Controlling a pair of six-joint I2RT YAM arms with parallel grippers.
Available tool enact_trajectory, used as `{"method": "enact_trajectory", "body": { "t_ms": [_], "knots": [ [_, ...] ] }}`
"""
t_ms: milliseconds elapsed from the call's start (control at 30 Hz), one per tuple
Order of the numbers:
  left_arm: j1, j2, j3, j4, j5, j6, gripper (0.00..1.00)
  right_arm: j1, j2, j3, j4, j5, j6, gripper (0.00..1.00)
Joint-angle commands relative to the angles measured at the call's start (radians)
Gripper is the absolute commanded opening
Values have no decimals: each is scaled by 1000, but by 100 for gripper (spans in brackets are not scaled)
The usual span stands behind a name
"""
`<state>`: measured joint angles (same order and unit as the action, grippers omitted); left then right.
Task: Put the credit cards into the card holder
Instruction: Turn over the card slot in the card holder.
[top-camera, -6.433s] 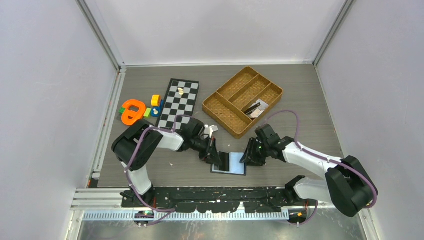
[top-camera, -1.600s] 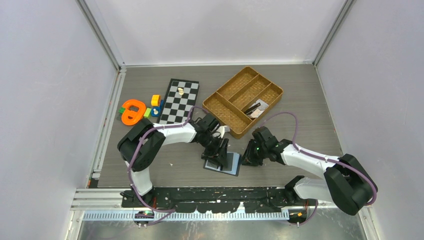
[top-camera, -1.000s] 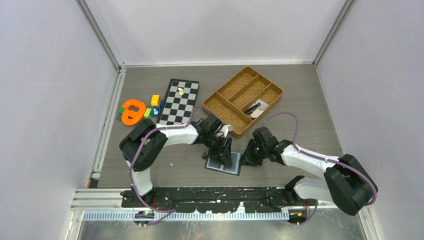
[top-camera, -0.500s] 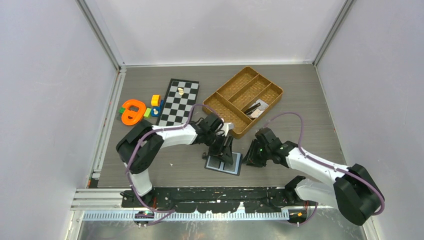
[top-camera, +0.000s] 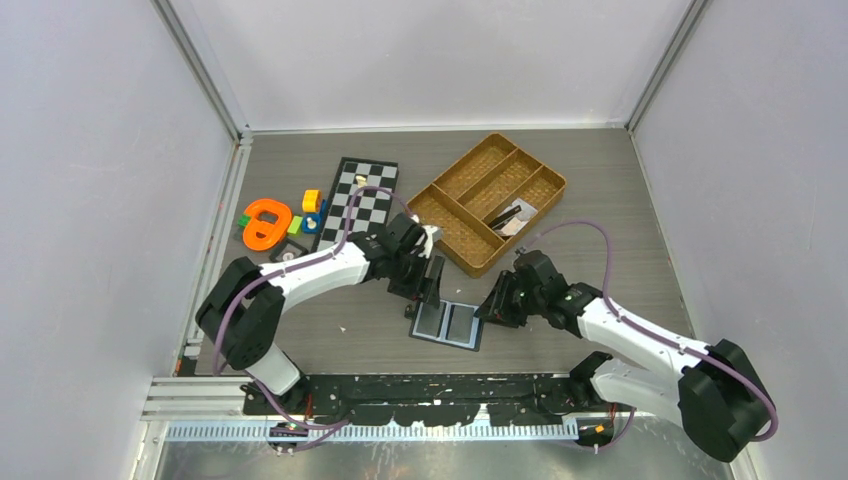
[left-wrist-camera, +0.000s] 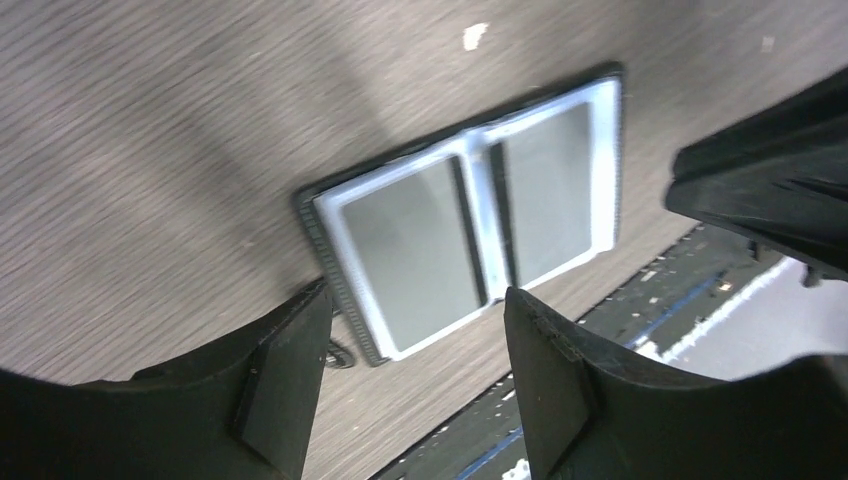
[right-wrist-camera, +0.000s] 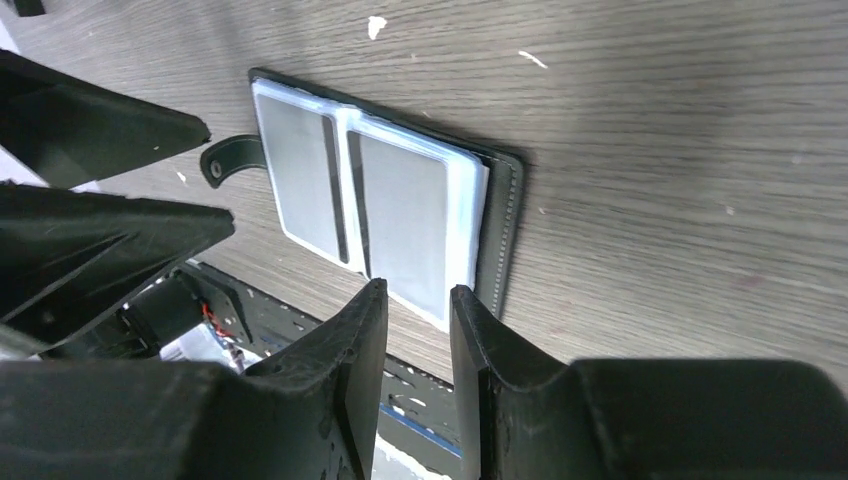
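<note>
We see the card holder lying open and flat on the desk, close to its near edge, at about 6 o'clock from the brown woven tray. Its two bluish-grey pockets face up side by side. In the right wrist view the snap strap sticks out from the holder's 9 o'clock edge.

The left claw hangs at about 11 o'clock of the holder. From its own camera its fingers stand wide apart with nothing between them, and the open holder shows in the gap below. We cannot tell whether the tips touch the leather.

The right claw sits at about 2 o'clock of the holder, just beside its edge. In its wrist view the fingers are nearly together, with only a narrow slit between them, and they grip nothing. The tips lie over the holder's rim; whether they touch it we cannot tell.

Small flat pieces, one dark and one whitish, which we take for the credit cards, lie in the tray's strip along its 4 o'clock edge, well apart from the holder. At 9 o'clock from the tray lies the chessboard. Further toward 9 o'clock is an orange toy with small coloured blocks beside it.
</note>
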<state>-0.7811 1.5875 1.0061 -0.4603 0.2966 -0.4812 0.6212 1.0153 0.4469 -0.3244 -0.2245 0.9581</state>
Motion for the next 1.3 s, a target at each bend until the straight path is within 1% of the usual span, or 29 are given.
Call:
{"method": "enact_trajectory", "body": {
  "t_ms": [0, 133, 567, 700, 867, 933, 1267],
  "knots": [
    [24, -31, -29, -64, -85, 39, 66, 14, 38, 3, 139, -53, 49, 34],
    [29, -24, -46, -54, -86, 39, 65, 30, 81, 0, 176, -59, 61, 32],
    [32, 34, -70, -9, -42, 21, 52, 39, 173, -32, 221, -46, 79, 31],
    [32, 41, -79, -2, -39, 18, 47, 40, 190, -38, 225, -40, 81, 31],
    [32, 51, -83, -3, -41, 18, 43, 40, 200, -35, 189, -12, 75, 30],
    [32, 55, -83, -5, -44, 19, 40, 41, 200, -34, 180, -8, 73, 30],
    [32, 63, -83, -17, -65, 23, 20, 42, 148, -8, 77, 26, 57, 31]
  ]
}}
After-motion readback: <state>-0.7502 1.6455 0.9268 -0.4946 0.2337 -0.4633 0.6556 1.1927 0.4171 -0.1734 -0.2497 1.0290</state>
